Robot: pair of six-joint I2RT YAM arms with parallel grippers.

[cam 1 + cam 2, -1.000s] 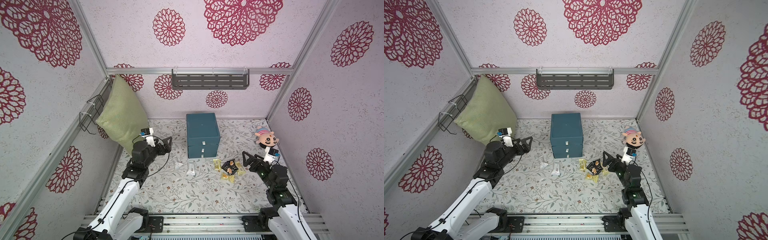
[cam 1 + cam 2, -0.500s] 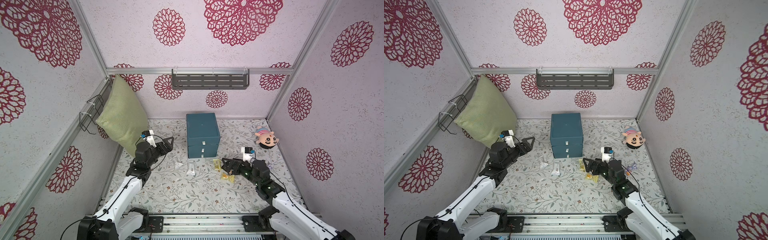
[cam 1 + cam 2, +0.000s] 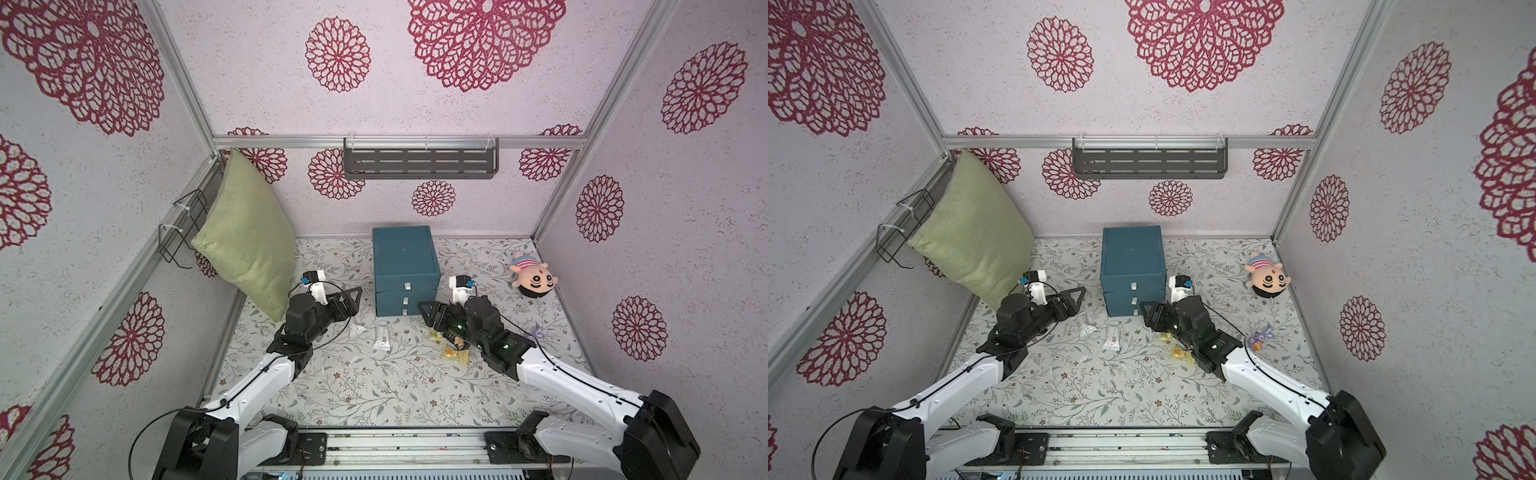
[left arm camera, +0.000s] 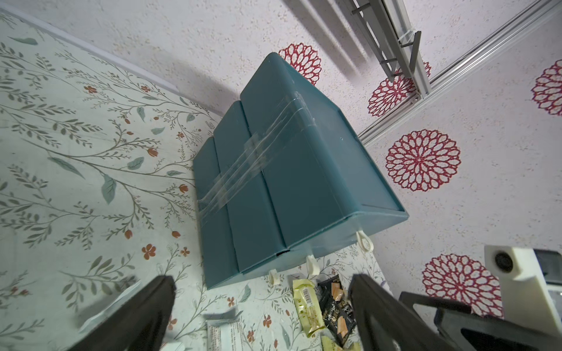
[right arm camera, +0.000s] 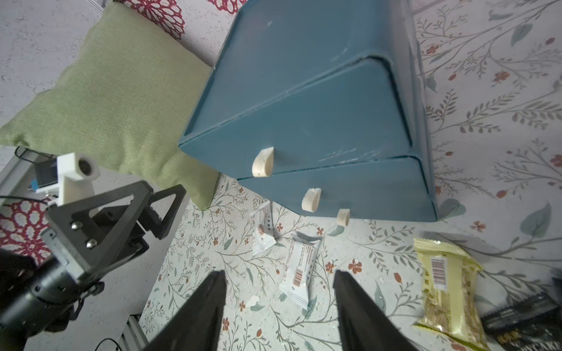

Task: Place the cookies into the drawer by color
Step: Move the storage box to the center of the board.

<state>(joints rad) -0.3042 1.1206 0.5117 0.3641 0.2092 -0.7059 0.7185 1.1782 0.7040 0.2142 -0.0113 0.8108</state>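
While scanning both top views: spot left gripper (image 3: 352,300) spread wide and empty, hanging near one front corner of the drawer (image 3: 405,257), not touching. Find two whitish cookies (image 3: 382,338) on the floral mat (image 3: 374,386) just ahead of its tips, lower down. Spot right gripper (image 3: 424,311) near the opposite front corner, close to the lowest pull tab (image 3: 402,311), jaws parted on nothing. Note yellow cookies (image 3: 1181,353) and a black cookie (image 3: 457,343) tucked under its wrist.

Switching to left wrist: see fingers (image 4: 143,313) far apart, nothing between. Find drawer (image 4: 289,170) straight ahead past the tips, taped side closest; yellow cookie (image 4: 307,307) and black cookie (image 4: 334,307) just inside one finger, whitish cookie (image 4: 225,334) nearer the other.

Switching to right wrist: see fingers (image 5: 203,313) apart with a clear gap, clamping nothing. Find whitish cookie (image 5: 299,273) on the mat ahead, framed between the tips, untouched; drawer (image 5: 304,121) beyond it; yellow cookie (image 5: 447,282) outside one finger; left gripper (image 5: 164,188) and green pillow (image 5: 115,100) off to the other side.
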